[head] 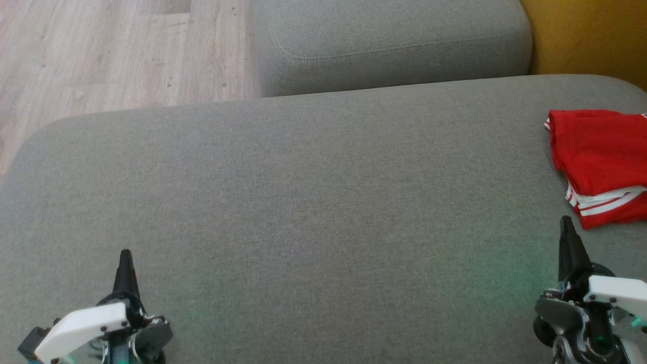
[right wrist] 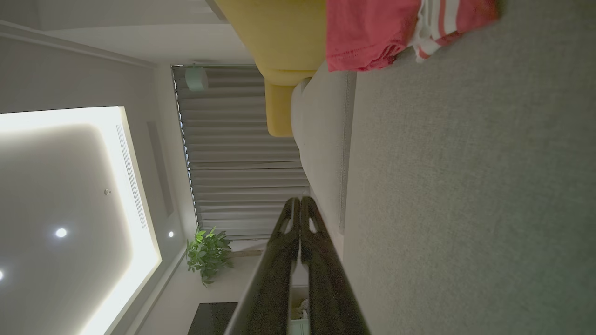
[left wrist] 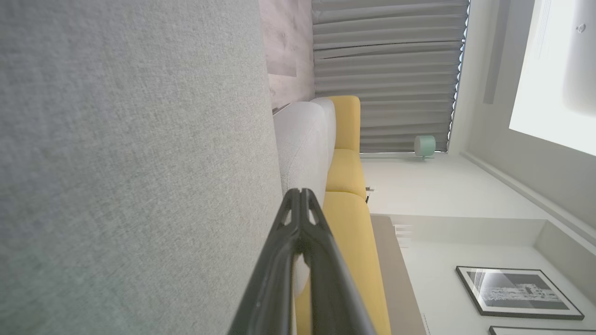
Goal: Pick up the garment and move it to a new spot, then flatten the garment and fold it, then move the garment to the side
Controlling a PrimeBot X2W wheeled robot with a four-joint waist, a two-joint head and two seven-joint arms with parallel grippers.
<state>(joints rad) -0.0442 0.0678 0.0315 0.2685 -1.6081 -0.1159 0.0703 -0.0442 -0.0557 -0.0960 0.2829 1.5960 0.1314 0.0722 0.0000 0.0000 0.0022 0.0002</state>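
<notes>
Left gripper (head: 125,257) and right gripper (head: 566,225) hover with fingers pinched together over the grey cushion (head: 303,202); the folded red garment (head: 601,156) lies at its right edge, near the right gripper; pale wood floor (head: 101,50) beyond; yellow sofa (head: 581,35) alongside.

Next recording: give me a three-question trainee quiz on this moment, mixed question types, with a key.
1. True or false: the folded red garment with white stripes lies in the middle of the grey fabric cushion.
2. Which is nearer the garment? A) left gripper B) right gripper C) both equally near
3. Fill in: both grippers' jaws are ___.
Key: 1 false, it lies far to the robot's right on the cushion; 2 B; 3 shut.
</notes>
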